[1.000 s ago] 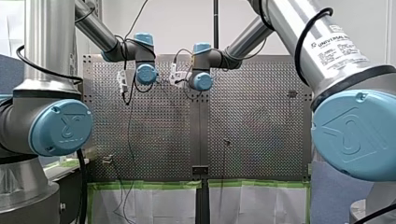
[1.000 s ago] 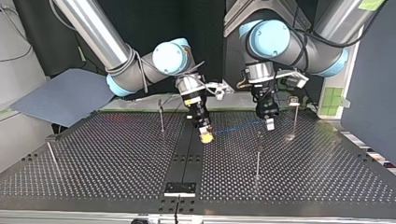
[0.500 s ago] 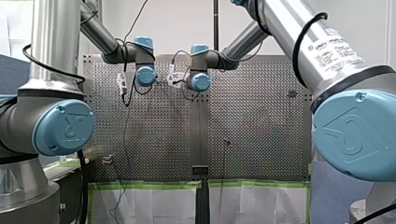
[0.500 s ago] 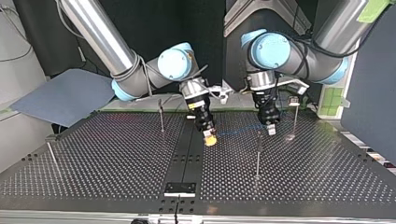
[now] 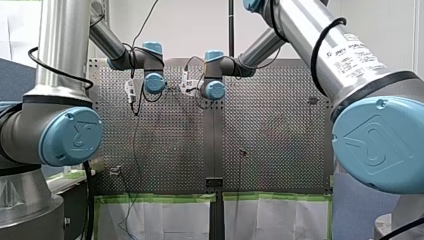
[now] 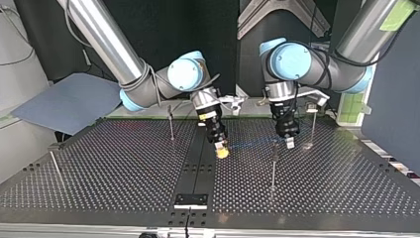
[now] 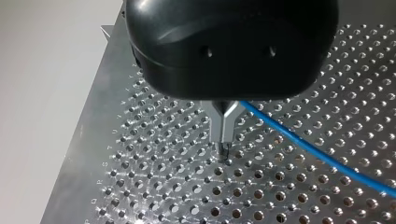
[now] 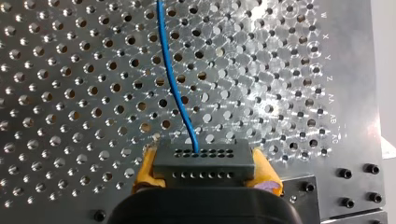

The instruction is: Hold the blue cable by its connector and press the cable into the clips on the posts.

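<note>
In the right wrist view, my right gripper is clamping a dark connector between its yellow pads. The connector's long axis is lying across the gripper, and its rows of small holes are facing the camera. The blue cable is leaving the connector's far face and running almost straight ahead of the gripper, above the perforated desk, until the frame edge is cutting it off. In the left wrist view, my left gripper is holding its metal fingers drawn together to a narrow tip just above the desk. They are closed on the cable, which is emerging at their base under the black gripper body and slanting away beside the gripper, its far end again being cut off. In the top view the cable is showing only as a faint blue line spanning the two grippers, roughly level, near a thin upright post. Any clips on the posts are too small to make out. In the front view the wrist joints are hiding both grippers.
</note>
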Robot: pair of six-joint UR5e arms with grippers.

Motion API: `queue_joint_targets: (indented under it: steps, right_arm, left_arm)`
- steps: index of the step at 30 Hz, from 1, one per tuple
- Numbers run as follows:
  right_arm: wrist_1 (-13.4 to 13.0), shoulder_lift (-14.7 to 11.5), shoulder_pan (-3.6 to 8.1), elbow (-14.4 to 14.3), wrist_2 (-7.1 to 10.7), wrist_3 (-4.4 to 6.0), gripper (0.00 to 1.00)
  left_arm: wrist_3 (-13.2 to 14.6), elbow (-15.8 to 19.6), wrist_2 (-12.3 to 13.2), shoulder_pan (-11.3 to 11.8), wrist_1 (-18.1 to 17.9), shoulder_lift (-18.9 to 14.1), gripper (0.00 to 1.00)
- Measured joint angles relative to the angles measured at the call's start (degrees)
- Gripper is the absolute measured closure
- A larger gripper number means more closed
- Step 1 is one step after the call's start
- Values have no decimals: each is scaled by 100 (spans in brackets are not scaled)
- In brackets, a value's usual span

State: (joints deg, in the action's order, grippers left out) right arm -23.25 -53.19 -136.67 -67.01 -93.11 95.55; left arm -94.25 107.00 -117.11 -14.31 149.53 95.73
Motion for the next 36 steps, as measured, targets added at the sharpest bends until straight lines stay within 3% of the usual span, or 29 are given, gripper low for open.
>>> queue_joint_targets:
  steps: [7,17,30,36]
  right_arm:
    - [9,34,-23,133,30,0,100]
    - [24,68,-23,217,63,0,100]
    - [22,103,39,250,68,0,100]
    - [11,121,85,260,73,0,100]
  left_arm:
    - [-97,-135,166,92,36,7,100]
    - [-154,-215,148,226,195,146,100]
    - [-373,-296,714,390,18,316,100]
    - [-539,-367,937,634,29,340,100]
